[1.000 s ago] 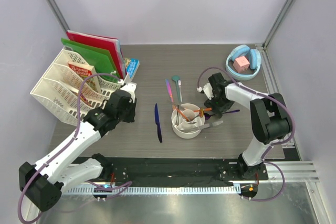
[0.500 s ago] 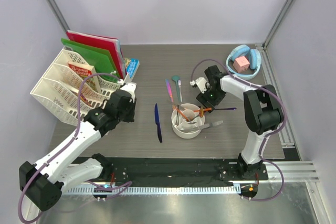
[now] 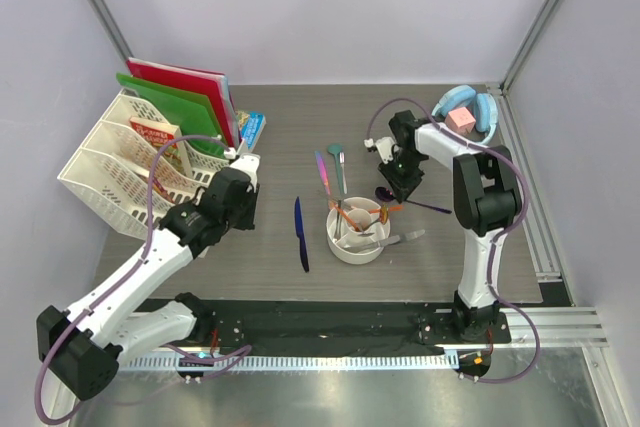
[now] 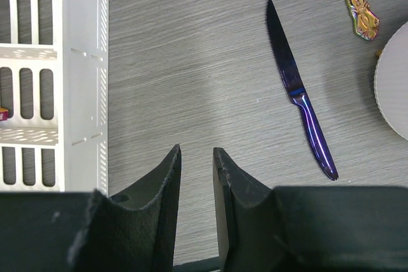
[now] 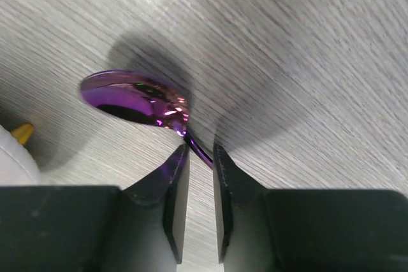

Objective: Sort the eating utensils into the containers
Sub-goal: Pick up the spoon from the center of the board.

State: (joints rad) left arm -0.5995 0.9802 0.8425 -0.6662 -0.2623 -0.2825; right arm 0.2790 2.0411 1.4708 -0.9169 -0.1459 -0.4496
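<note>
utensils lie scattered on the grey bench [image 3: 300, 127], some already standing in the white cup [image 3: 352, 255] near its centre. a white lattice rack [image 3: 105, 172] fills the 9 o'clock side. the left arm [image 3: 140, 272] stretches from its base towards 1 o'clock, its wrist bent down just beside the rack's corner. the right arm [image 3: 480, 197] is folded upright, its forearm reaching towards 10 o'clock.

the dark blue knife [image 3: 300, 234] lies flat at the cup's 9 o'clock, long axis running 12 to 6. only the left wrist view shows that its tip points to 12. that view also shows the left end effector [image 4: 196, 157] with a narrow gap and only bare bench between its fingers.

the purple spoon [image 5: 134, 99] lies at the cup's 1 o'clock, bowl towards 10, handle towards 4. from above the wrist hides the grip. the right wrist view shows the right end effector [image 5: 201, 157] pinching the spoon's neck just behind the bowl.
</note>
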